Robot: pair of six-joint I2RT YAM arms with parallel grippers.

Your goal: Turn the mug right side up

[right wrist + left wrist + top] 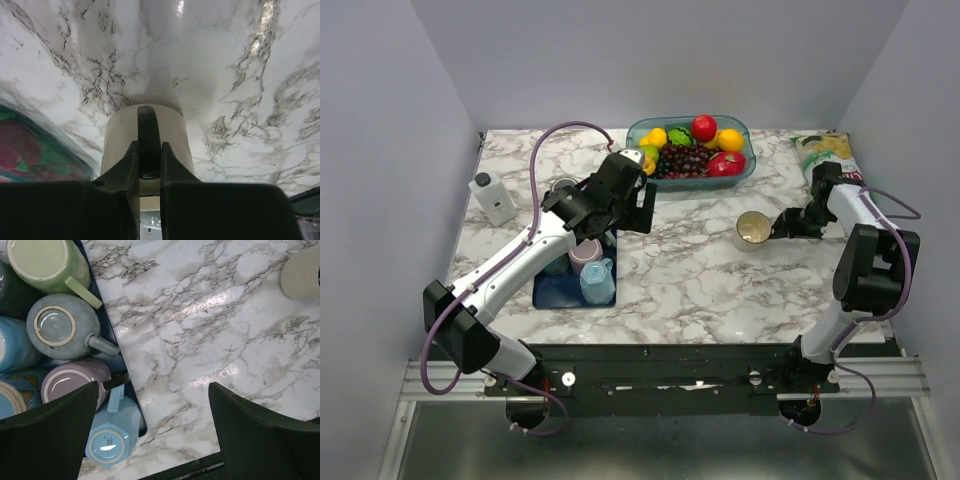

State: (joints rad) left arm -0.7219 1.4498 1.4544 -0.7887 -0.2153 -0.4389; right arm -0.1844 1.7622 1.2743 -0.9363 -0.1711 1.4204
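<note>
A cream mug (752, 229) with a dark handle (148, 131) stands on the marble table right of centre, its mouth appearing to face up in the top view. My right gripper (783, 224) reaches it from the right and is shut on that handle, its fingers (131, 160) pressed against both sides of it. The mug's wall (172, 135) fills the middle of the right wrist view. My left gripper (642, 208) hangs open over bare marble beside the blue tray (545, 291), holding nothing (152, 405). The cream mug (302, 272) shows at that view's top right corner.
The blue tray's edge (106, 322) carries several upside-down mugs, including a light blue one (107, 440), a grey-blue one (62, 325) and a green one (47, 262). A fruit bowl (744, 168) sits at the back, a chip bag (825, 150) at back right, a white bottle (494, 197) at left.
</note>
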